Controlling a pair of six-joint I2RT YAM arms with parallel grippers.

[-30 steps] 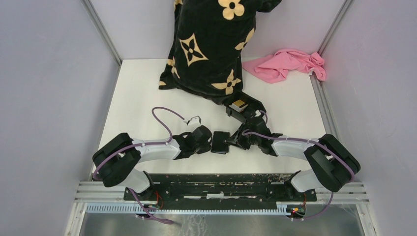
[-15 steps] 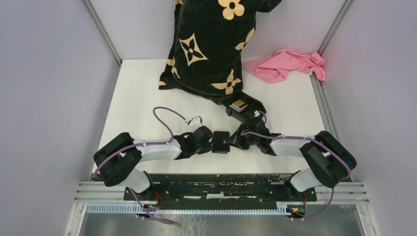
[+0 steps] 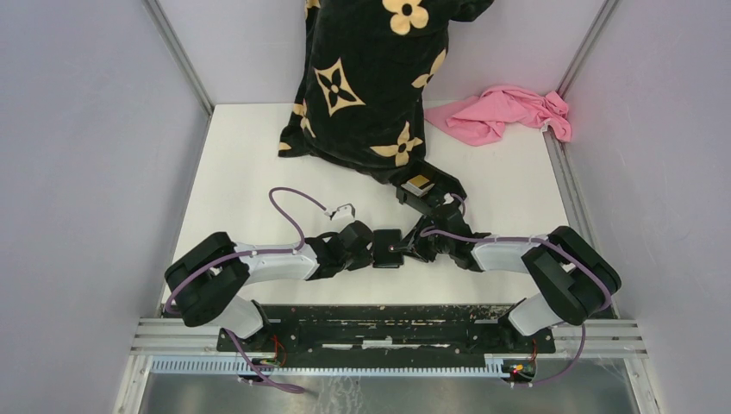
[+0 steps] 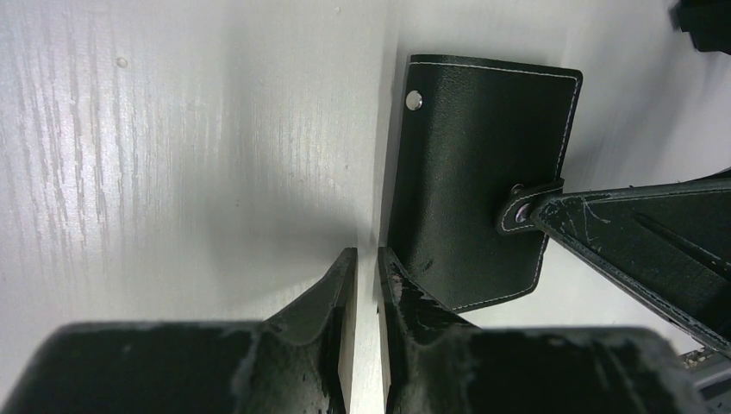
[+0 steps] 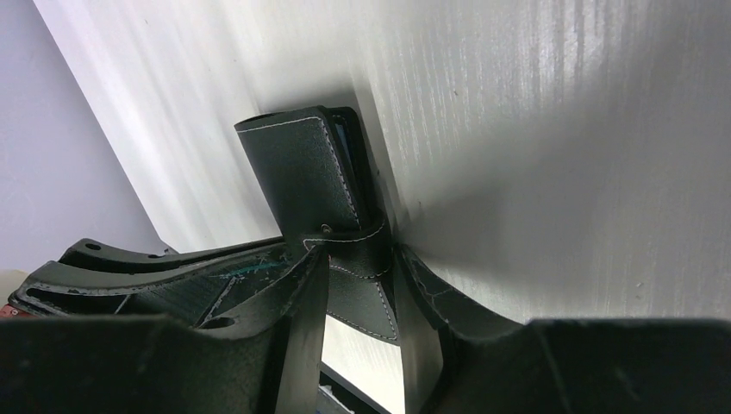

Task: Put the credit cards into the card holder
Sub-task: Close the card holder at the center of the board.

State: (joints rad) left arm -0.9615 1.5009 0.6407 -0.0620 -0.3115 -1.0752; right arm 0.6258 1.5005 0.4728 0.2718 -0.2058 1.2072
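The card holder (image 3: 387,248), a small black stitched case, sits between the two grippers at mid-table. In the left wrist view the card holder (image 4: 483,172) shows its outer face, a metal stud and its snap strap. My right gripper (image 5: 362,259) is part open around the strap end of the card holder (image 5: 302,172), and the same gripper (image 3: 403,248) reaches in from the right. My left gripper (image 4: 362,254) has only a narrow pale gap between its jaws, and one fingertip lies over the holder's near corner. It (image 3: 371,250) meets the holder's left edge. I cannot make out the credit cards.
A small pale rectangle (image 3: 420,182) lies on a black tray (image 3: 412,198) just behind the right gripper. A black cloth with tan flowers (image 3: 371,78) hangs at the back, with a pink cloth (image 3: 504,112) at back right. Grey walls stand on both sides, and a metal rail (image 3: 388,332) runs along the near edge.
The right arm's elbow has drawn slightly inward to the left. Both grippers and the card holder stay almost where they were.
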